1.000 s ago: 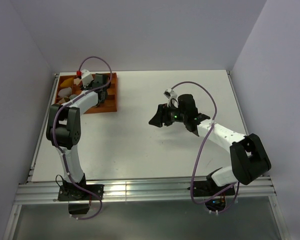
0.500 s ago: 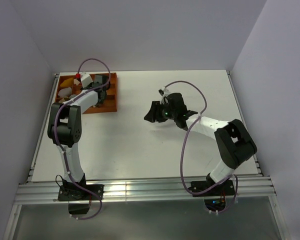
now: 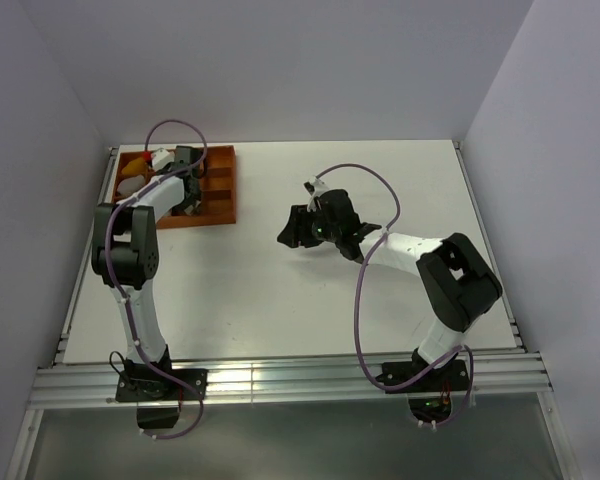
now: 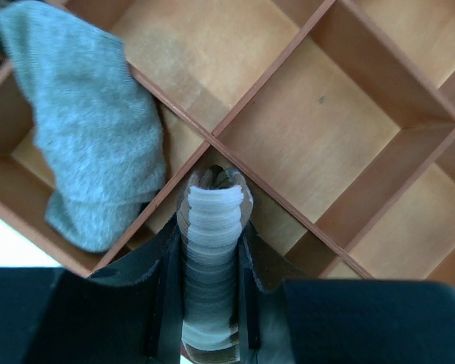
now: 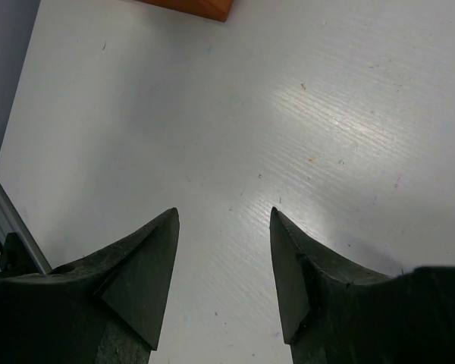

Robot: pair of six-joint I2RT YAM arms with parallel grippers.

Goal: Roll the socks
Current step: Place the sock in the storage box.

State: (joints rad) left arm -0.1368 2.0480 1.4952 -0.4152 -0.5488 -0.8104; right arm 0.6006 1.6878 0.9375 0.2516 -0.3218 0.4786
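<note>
A rolled brown sock with white stripes [image 4: 212, 216] sits between the fingers of my left gripper [image 4: 209, 246], which is shut on it. The roll hangs over a divider crossing of the orange wooden tray [image 4: 288, 64]. A grey sock [image 4: 91, 144] lies draped in a compartment to the left of it, apart from the fingers. Over the bare white table, right of the tray, my right gripper [image 3: 290, 230] stands open with nothing between its fingers [image 5: 155, 265].
The tray [image 3: 223, 195] stands at the table's far left corner, split into several compartments. Pale and yellow cloth pieces [image 3: 132, 183] lie in its left part. The table's edge rail [image 5: 15, 243] shows at the left of my right wrist view.
My right gripper has swung left across the table toward the tray, its jaws slightly narrower. The left gripper has shifted a little over the tray, still holding the roll.
</note>
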